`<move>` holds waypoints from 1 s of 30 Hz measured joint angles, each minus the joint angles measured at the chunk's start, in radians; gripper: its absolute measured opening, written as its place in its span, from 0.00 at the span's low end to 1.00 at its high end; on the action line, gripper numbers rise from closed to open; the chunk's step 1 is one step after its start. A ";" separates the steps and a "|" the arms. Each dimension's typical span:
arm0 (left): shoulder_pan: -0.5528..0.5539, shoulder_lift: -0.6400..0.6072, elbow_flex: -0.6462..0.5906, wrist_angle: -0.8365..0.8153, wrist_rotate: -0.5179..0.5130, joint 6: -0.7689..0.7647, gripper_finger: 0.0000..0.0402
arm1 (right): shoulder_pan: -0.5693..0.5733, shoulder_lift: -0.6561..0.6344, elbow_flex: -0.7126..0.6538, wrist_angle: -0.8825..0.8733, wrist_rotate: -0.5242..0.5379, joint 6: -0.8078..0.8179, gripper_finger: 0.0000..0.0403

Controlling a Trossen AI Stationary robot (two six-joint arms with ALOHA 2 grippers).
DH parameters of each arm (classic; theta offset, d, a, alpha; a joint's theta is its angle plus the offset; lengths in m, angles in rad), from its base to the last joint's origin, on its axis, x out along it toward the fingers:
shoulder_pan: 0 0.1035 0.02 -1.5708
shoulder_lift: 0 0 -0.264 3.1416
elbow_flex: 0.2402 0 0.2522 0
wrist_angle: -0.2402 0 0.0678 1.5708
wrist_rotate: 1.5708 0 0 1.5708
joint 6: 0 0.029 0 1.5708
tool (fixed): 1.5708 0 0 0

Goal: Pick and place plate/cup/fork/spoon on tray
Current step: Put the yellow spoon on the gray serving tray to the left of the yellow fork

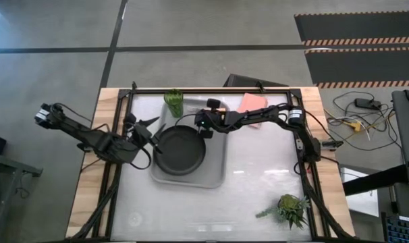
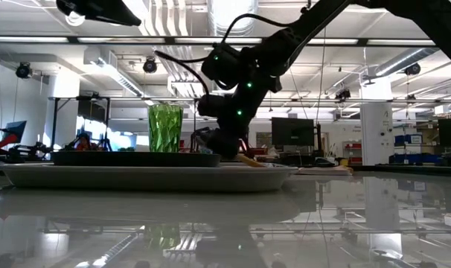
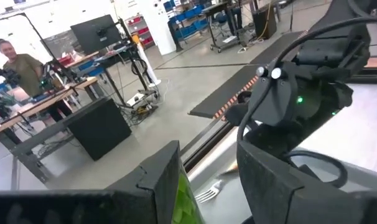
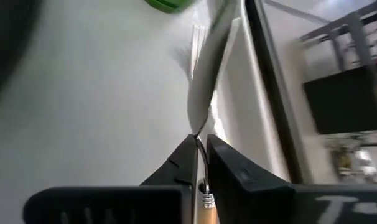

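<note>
We've got the right gripper (image 4: pixel 201 149) pinched on the spoon (image 4: pixel 204 93) over the tray (image 1: pixel 214 177), plate (image 1: pixel 180 150) already in, left gripper (image 1: pixel 149 126) spread apart near the cup (image 1: pixel 174 102)

Landmark is the large light-grey rectangular tray (image 1: pixel 211 177): round matte black plate (image 1: pixel 180 151) sits on its left half, green translucent tumbler (image 1: pixel 173 102) in its far-left corner, small leafy green plant (image 1: pixel 289 209) well off its near-right side, salmon-pink square pad (image 1: pixel 252 105) beyond its far-right corner.
</note>
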 joint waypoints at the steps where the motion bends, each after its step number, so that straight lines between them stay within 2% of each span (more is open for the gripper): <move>1: 0.000 -0.005 -0.003 -0.001 0.000 -0.002 0.35 | 0.001 0.000 0.001 -0.001 -0.017 0.012 0.07; 10: -0.001 -0.011 -0.013 -0.002 0.003 -0.004 0.35 | 0.013 -0.017 0.005 -0.012 -0.025 0.030 0.21; 15: -0.001 -0.010 -0.013 -0.001 0.003 -0.004 0.35 | 0.019 -0.084 0.005 -0.094 -0.045 0.033 0.23; 17: -0.001 -0.010 -0.013 -0.002 0.005 -0.004 0.35 | 0.005 -0.122 0.005 -0.167 -0.113 0.051 0.22; 23: -0.001 -0.003 -0.013 -0.001 0.007 -0.004 0.35 | -0.109 -0.199 0.003 -0.255 -0.486 0.140 0.11; 26: -0.001 -0.003 -0.013 -0.001 0.014 -0.004 0.35 | -0.162 -0.198 0.000 -0.258 -0.543 0.124 0.11; 30: -0.001 -0.003 -0.013 -0.001 0.015 -0.004 0.35 | -0.211 -0.167 -0.004 -0.255 -0.584 0.052 0.18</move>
